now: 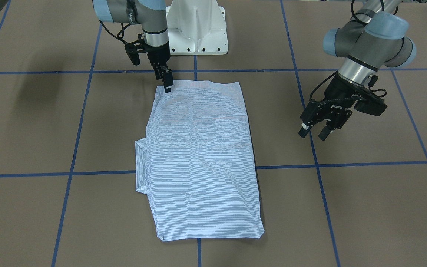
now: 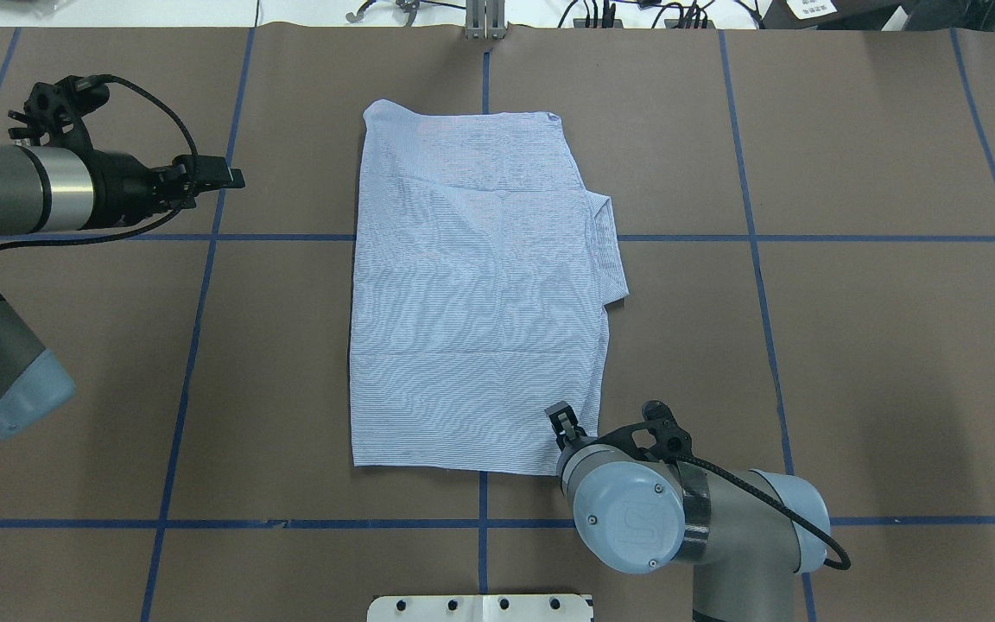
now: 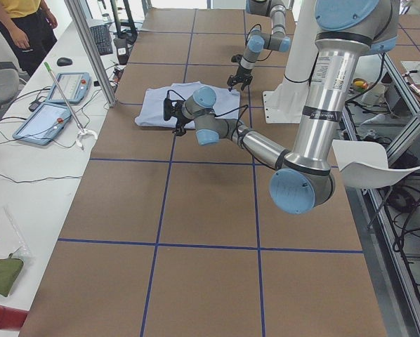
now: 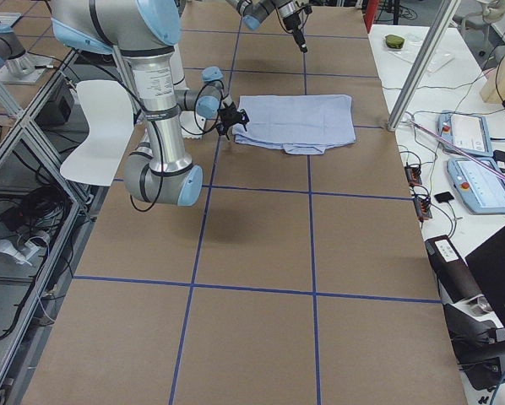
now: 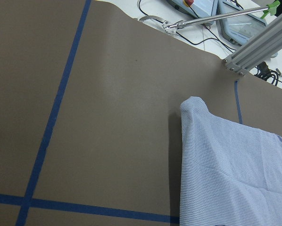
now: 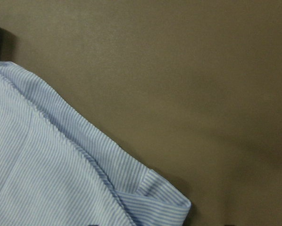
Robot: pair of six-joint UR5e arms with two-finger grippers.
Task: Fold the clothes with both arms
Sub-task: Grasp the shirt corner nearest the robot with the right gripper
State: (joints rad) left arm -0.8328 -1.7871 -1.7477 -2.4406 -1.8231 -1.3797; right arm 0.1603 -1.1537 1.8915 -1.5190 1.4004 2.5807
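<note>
We find the shirt (image 2: 472,302) folded into a rectangle and lying flat at the centre of the table (image 2: 852,345). The right gripper (image 1: 164,81) is positioned at the shirt's robot-side corner, jaws apart. The left gripper (image 1: 313,133) hangs released above the table, well apart from the cloth.

Light blue, fine-white-striped cloth shirt (image 1: 198,159): folded to a rough rectangle, flat at table centre, with a small folded flap sticking out of its robot-right edge. Right silver-grey tubular arm's black two-finger gripper (image 1: 167,86): pointing down at the shirt's near-robot right corner, jaw gap unclear. Left arm's black gripper (image 1: 313,133): fingers apart, above the table, well clear of the shirt's left edge.
</note>
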